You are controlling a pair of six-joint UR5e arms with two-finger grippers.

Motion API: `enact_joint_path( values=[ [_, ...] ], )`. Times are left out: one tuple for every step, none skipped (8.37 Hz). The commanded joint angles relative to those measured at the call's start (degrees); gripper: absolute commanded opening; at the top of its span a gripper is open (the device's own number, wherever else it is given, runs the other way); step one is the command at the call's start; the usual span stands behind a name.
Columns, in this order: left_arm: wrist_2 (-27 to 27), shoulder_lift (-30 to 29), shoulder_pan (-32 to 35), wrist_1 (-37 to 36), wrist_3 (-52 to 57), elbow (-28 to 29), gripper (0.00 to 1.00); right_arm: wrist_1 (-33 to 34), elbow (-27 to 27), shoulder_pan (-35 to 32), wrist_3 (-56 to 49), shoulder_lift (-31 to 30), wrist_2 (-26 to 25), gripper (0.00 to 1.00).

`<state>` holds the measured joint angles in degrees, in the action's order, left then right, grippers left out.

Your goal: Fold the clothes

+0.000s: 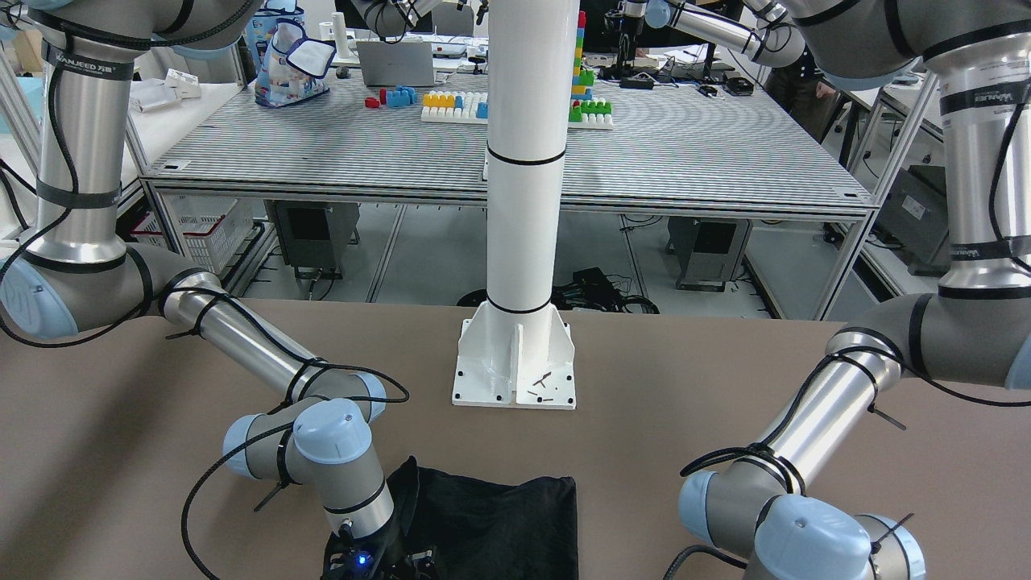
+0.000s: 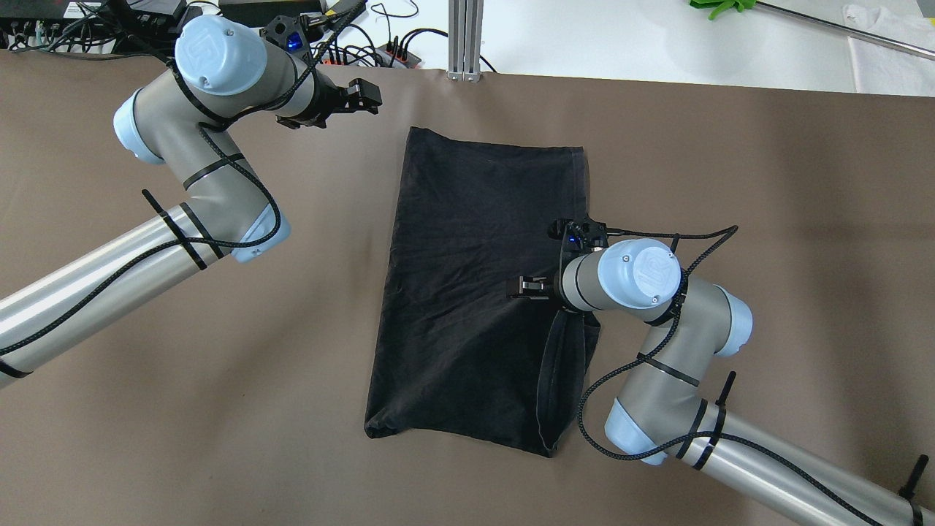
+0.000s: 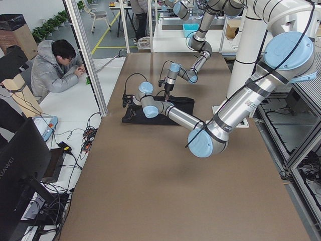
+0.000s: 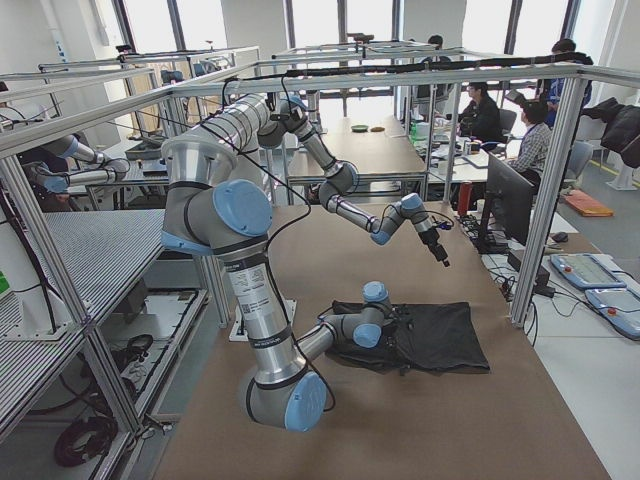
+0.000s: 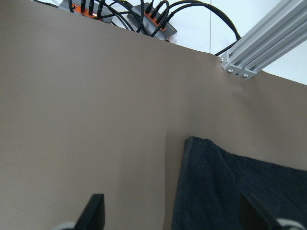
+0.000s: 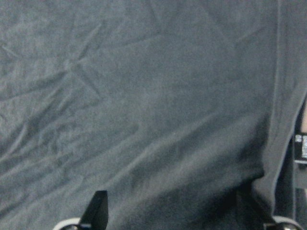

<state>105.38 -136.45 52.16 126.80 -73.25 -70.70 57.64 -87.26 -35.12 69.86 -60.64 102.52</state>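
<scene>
The clothes [image 2: 475,277] are one black garment lying flat on the brown table [image 2: 767,183], with a narrow flap [image 2: 566,380] folded along its right edge. My right gripper [image 2: 522,287] hovers over the garment's right half; in the right wrist view it [image 6: 172,213] stands open, with wrinkled black fabric [image 6: 144,105] filling the view below. My left gripper [image 2: 365,95] is off the cloth, beyond its far left corner. In the left wrist view it [image 5: 175,215] is open and empty over bare table, the garment's corner [image 5: 230,182] just ahead.
The white pole's base plate [image 1: 515,362] is bolted to the table near the robot. Cables and power strips [image 2: 350,44] and an aluminium post [image 2: 464,36] line the far edge. A seated person [image 3: 52,70] is beyond that edge.
</scene>
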Motion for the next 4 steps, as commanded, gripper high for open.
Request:
enact_joint_path(
  values=[
    [0.0,0.0,0.0,-0.1,0.0,0.1,1.00,-0.2,-2.9,-0.6,-1.0,-4.0,2.2,0.94],
    [-0.1,-0.1,0.0,-0.1,0.0,0.1,1.00,-0.2,-4.3,-1.6,-1.2,-6.0,3.5,0.94],
    [-0.1,-0.5,0.0,-0.1,0.0,0.1,1.00,-0.6,-4.8,-2.2,-1.3,-6.7,4.7,0.94],
    [-0.1,-0.7,0.0,-0.1,0.0,0.1,1.00,-0.6,-5.9,-2.4,-1.2,-6.6,6.2,0.94]
  ],
)
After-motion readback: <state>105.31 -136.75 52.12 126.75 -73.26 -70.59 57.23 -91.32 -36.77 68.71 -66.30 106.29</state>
